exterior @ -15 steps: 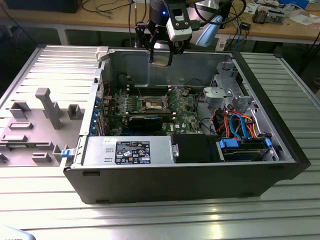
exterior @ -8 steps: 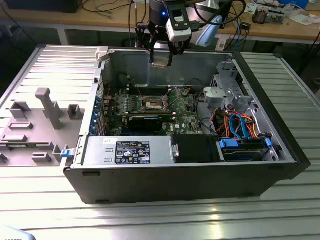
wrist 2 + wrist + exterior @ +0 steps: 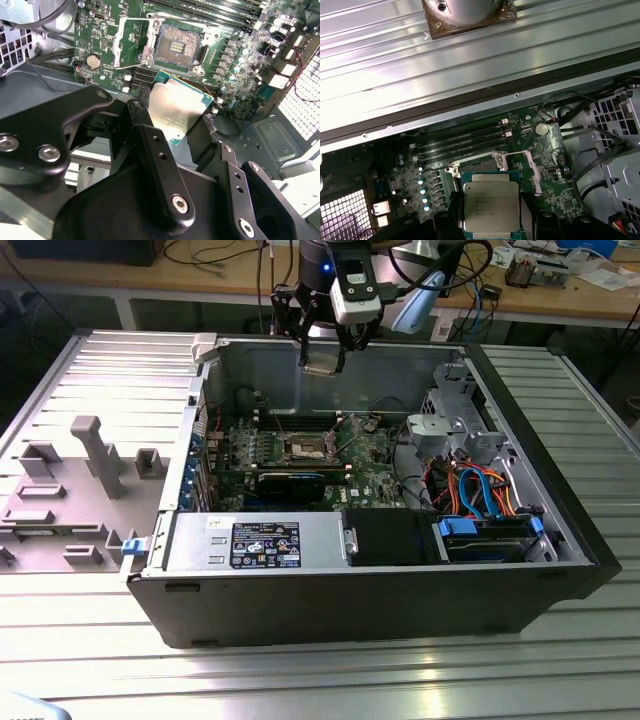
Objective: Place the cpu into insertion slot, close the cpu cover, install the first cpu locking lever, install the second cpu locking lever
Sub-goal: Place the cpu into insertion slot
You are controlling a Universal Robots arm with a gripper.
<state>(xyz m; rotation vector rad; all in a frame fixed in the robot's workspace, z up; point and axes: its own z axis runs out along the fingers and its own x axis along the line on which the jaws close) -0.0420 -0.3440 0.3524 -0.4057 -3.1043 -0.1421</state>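
My gripper [image 3: 322, 362] hangs over the back wall of the open computer case, shut on the cpu [image 3: 322, 370]. In both wrist views the cpu [image 3: 176, 111] [image 3: 491, 206] is a silvery square chip with a green edge, clamped between the black fingers [image 3: 155, 150] [image 3: 527, 215]. The insertion slot [image 3: 175, 48] [image 3: 305, 447] lies uncovered on the green motherboard, below and ahead of the chip, with a gap between them. In the first wrist view the chip hides most of the insertion slot [image 3: 479, 161]. The cpu cover [image 3: 129, 42] [image 3: 532, 167] stands swung open beside the slot.
The case walls [image 3: 330, 365] ring the motherboard. A black card [image 3: 290, 483] lies just in front of the slot, with memory slots [image 3: 465, 140] beside it. Drive cages and blue and orange cables [image 3: 480, 490] fill the exterior view's right. A grey fixture plate [image 3: 70, 480] sits outside the case.
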